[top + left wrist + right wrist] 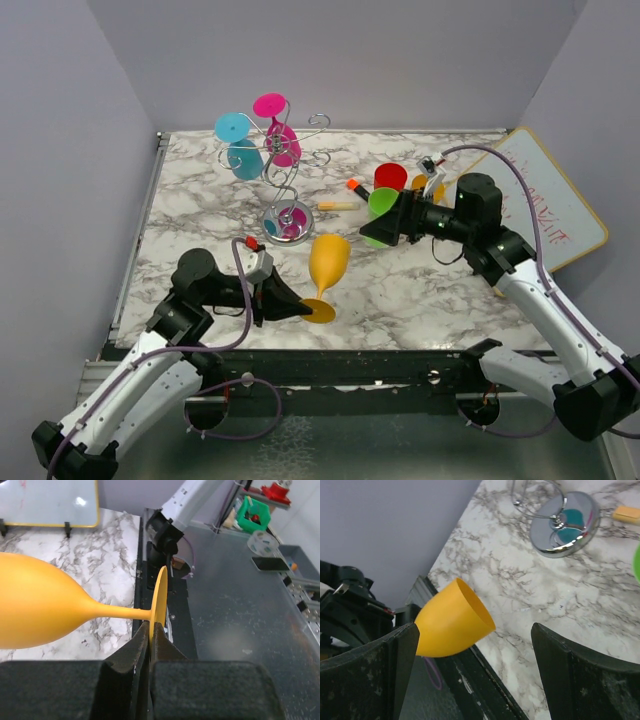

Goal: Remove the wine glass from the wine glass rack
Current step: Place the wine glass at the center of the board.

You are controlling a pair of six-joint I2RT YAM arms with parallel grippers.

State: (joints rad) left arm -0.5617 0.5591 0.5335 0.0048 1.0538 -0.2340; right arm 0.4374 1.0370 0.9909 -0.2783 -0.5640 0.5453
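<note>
The chrome wine glass rack (pixel 283 170) stands at the back left; a blue glass (pixel 240 145) and a pink glass (pixel 276 125) hang from its scroll arms. Its round mirror base also shows in the right wrist view (pixel 565 522). My left gripper (pixel 298 309) is shut on the foot of an orange wine glass (pixel 328 262), held sideways near the table's front edge. In the left wrist view the fingers pinch the thin foot disc (pixel 160 597). My right gripper (pixel 385 222) is open and empty at mid right, facing the orange bowl (pixel 452 620).
A green cup (pixel 381 205), a red cup (pixel 390 177) and another orange piece (pixel 428 187) lie by the right gripper. A yellow stick (pixel 335 205) and an orange-tipped marker (pixel 356 186) lie near the rack base. A whiteboard (pixel 545 190) leans at the right.
</note>
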